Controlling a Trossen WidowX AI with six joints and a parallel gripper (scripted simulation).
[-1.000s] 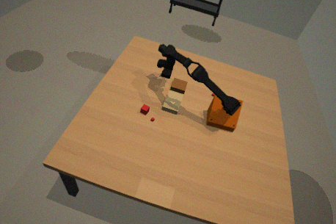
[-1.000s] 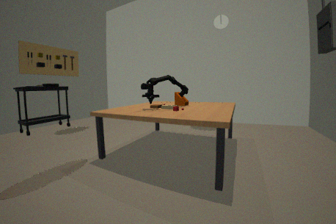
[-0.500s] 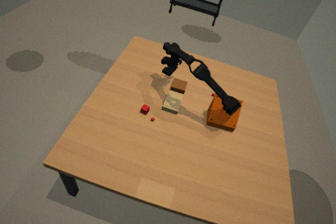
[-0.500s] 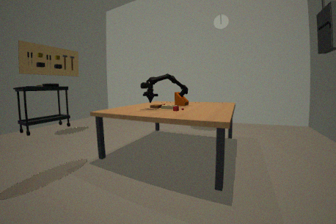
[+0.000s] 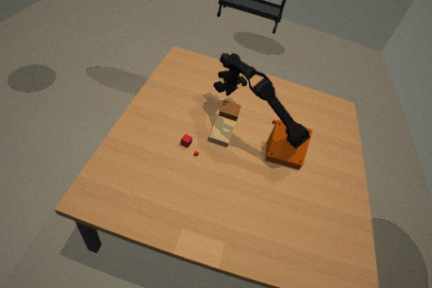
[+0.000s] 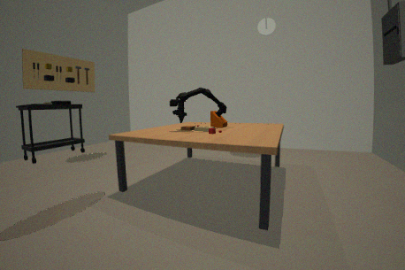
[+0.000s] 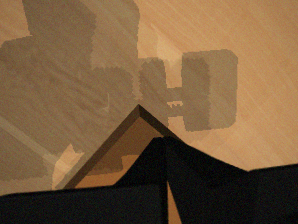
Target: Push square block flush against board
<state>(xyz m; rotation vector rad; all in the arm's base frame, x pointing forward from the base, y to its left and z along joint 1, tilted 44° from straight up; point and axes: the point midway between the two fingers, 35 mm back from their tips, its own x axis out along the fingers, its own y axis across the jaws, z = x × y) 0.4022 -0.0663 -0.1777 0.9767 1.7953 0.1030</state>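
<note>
The square block [image 5: 231, 109] [image 6: 187, 128] [image 7: 117, 152] is brown and lies flat at the far end of the pale yellow board [image 5: 221, 132] [image 6: 203, 129]. In the top view the block's near side is at the board's far end and their widths look about the same; whether they touch or a thin gap remains is too small to tell. My gripper [image 5: 228, 93] [image 6: 180, 121] [image 7: 162, 145] is shut and empty, raised above the table near the block's far side. In the wrist view the fingers hide part of the block, and the board is not seen.
A red cube [image 5: 186, 141] [image 6: 212, 131] and a smaller red cube [image 5: 196, 153] lie left of the board in the top view. Another small red piece [image 5: 274, 122] lies by the orange arm base [image 5: 285, 147] [image 6: 217, 119]. The arm's shadow falls across the board.
</note>
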